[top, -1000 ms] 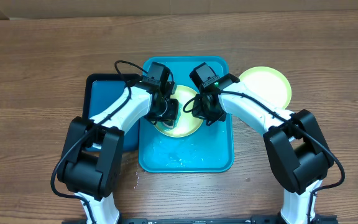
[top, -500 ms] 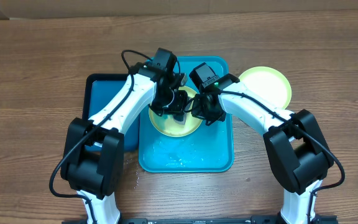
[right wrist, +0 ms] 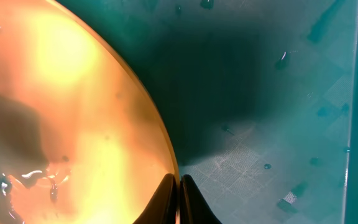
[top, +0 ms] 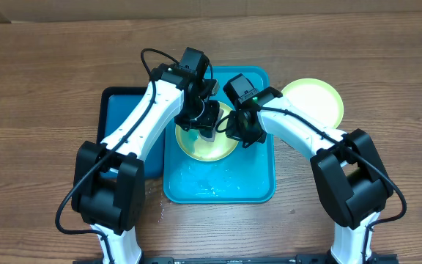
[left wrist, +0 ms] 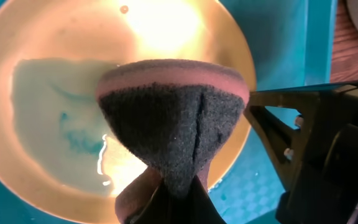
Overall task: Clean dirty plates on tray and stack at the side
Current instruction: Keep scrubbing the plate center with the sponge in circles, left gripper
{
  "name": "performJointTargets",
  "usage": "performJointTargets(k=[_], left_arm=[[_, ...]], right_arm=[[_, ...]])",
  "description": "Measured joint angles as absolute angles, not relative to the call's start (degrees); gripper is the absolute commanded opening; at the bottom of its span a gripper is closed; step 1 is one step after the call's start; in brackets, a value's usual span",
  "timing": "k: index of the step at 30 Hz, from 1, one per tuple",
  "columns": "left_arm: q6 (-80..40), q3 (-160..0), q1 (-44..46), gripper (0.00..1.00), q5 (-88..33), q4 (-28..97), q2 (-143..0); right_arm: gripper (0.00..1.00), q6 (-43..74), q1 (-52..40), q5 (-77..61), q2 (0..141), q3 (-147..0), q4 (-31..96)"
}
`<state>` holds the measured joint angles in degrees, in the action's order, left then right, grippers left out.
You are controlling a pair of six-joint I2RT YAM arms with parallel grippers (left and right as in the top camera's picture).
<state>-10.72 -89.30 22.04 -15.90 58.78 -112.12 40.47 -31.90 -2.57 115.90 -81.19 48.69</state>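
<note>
left gripper [left wrist: 168, 210]: clamped on the sponge [left wrist: 173, 118], just over the yellow-green plate [left wrist: 55, 62].
right gripper [right wrist: 178, 193]: pinched shut on that plate's rim, inside the turquoise tray [right wrist: 278, 93].
blue smear [left wrist: 73, 132]: press the sponge's dark face flat, scrub across it, rim held firm.

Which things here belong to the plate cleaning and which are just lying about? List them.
Job: turquoise tray; yellow-green plate on it, rim pinched by right gripper; sponge in left gripper; second plate on the table.
Lying about: dark-blue tray.
</note>
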Motion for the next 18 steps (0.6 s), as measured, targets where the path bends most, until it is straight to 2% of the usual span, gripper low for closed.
performJointTargets(k=[18], left_arm=[[-10.5, -89.3, 22.0, 0.04, -5.5, 59.5, -112.1]], right_arm=[[0.04, 40.4, -31.9, -2.6, 115.9, -81.2, 48.7]])
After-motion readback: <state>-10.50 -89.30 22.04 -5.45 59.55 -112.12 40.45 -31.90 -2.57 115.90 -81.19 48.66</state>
